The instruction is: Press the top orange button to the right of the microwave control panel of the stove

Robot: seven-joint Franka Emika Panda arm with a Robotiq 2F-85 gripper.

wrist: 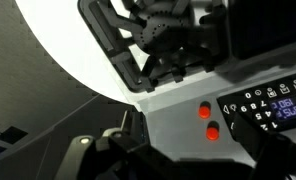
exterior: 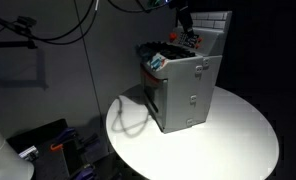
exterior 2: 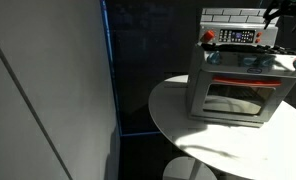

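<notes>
The grey toy stove (exterior 2: 238, 85) stands on a round white table (exterior 2: 188, 125); it also shows side-on in an exterior view (exterior: 188, 90). In the wrist view, two orange buttons (wrist: 204, 110) (wrist: 213, 130) sit one by the other on the grey panel, just beside the black keypad control panel (wrist: 273, 108). In an exterior view the buttons show as a red spot (exterior 2: 209, 38) beside the keypad (exterior 2: 238, 37). My gripper (wrist: 193, 165) hovers just above the back panel, close to the buttons and not touching them; its dark fingers frame the buttons and look open and empty. It shows small in both exterior views (exterior: 183, 20) (exterior 2: 280, 14).
Black burner grates (wrist: 158, 45) lie on the stove top (exterior: 160, 60), and blue knobs sit on its front edge. The white tile-patterned back panel (exterior 2: 228, 14) rises behind. A dark wall and cables (exterior: 48, 30) stand beyond the table (exterior: 228, 130).
</notes>
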